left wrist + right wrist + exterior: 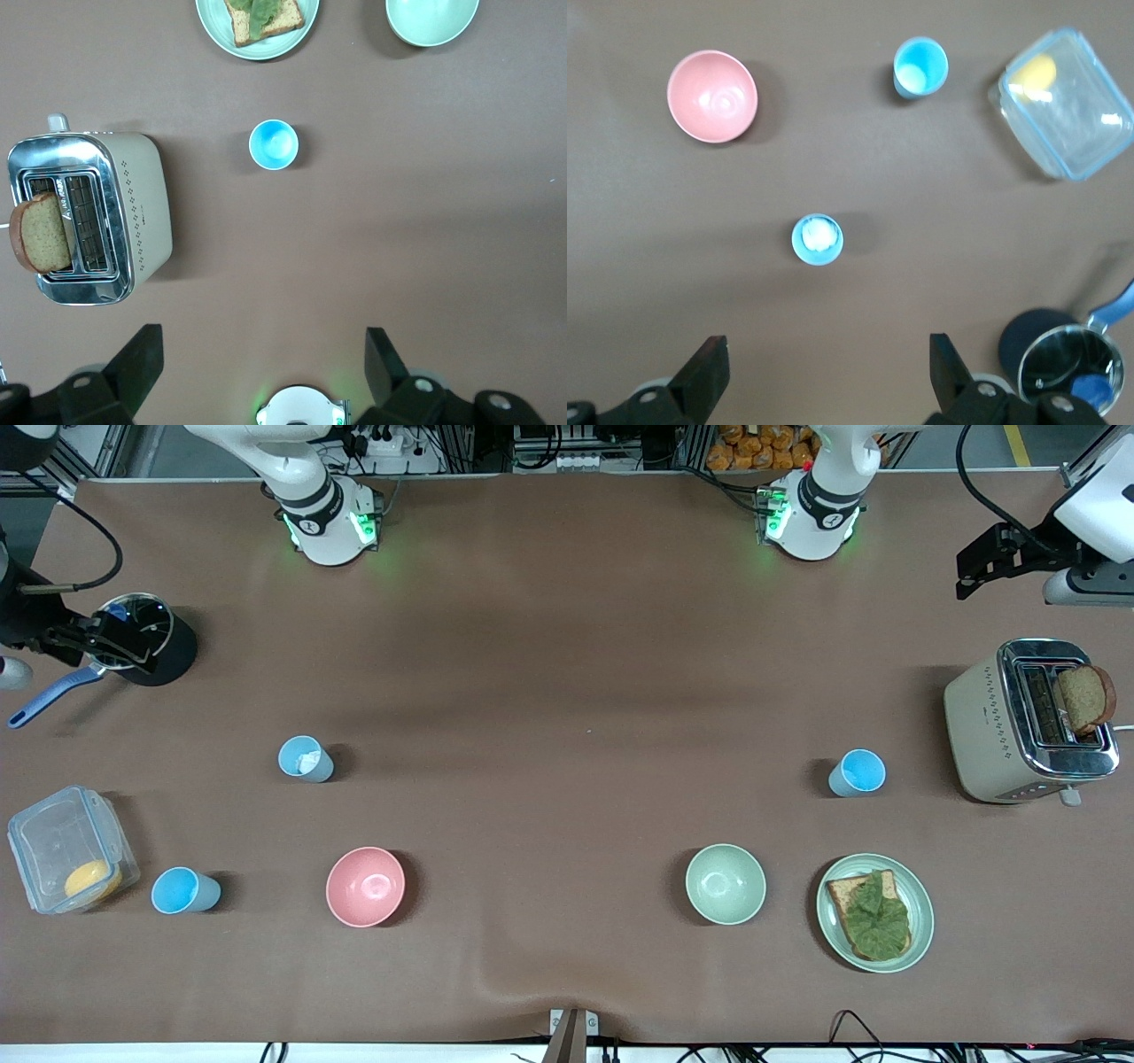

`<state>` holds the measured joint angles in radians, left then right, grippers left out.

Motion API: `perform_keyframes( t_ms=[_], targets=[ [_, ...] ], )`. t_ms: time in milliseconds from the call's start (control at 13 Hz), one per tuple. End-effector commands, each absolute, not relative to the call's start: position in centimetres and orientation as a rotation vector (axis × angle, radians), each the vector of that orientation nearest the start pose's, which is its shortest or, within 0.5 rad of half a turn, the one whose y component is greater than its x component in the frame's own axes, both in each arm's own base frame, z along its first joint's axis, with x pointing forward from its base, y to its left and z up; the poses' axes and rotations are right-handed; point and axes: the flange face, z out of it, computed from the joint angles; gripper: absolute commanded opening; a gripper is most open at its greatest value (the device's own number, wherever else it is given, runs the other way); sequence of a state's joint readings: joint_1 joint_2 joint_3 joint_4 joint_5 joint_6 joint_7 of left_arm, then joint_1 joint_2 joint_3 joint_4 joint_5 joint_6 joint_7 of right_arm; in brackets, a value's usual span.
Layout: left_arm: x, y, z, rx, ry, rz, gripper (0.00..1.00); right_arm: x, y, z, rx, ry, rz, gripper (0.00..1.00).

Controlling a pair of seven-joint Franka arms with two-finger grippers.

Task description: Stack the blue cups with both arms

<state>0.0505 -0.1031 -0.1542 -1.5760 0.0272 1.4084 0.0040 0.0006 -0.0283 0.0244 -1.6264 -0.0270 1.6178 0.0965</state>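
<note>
Three blue cups stand upright and apart on the brown table. A pale greyish-blue cup with a whitish patch inside is toward the right arm's end; it also shows in the right wrist view. A sky-blue cup stands nearer the front camera beside the plastic box, and shows in the right wrist view. Another sky-blue cup stands beside the toaster, and shows in the left wrist view. My left gripper and my right gripper are open, empty and held high.
A pink bowl and a pale green bowl sit nearer the front camera. A toaster holds bread; a green plate holds a leaf-topped toast. A clear box and a dark pot are at the right arm's end.
</note>
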Motion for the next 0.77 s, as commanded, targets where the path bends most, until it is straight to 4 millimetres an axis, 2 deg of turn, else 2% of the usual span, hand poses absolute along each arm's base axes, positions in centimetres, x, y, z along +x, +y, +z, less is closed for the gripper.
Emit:
perform_keyframes(
  t_ms=[0,154,385,692],
  targets=[
    [49.5,-5.4,67.1,-3.061,0.204,0.095,1.00,55.7,3.9,61.7,-3.181,0.054,-0.089,1.00],
    [49.8,-5.8,66.8,-3.063,0.189,0.103,1.00,55.9,4.3,61.9,-3.180,0.044,-0.104,1.00],
    [50.0,-6.0,66.5,-3.062,0.193,0.109,1.00,55.8,3.6,62.1,-3.179,0.066,-0.109,1.00],
    [50.1,-5.5,66.4,-3.067,0.176,0.112,1.00,55.6,3.0,62.3,-3.180,0.224,-0.109,1.00]
  ],
)
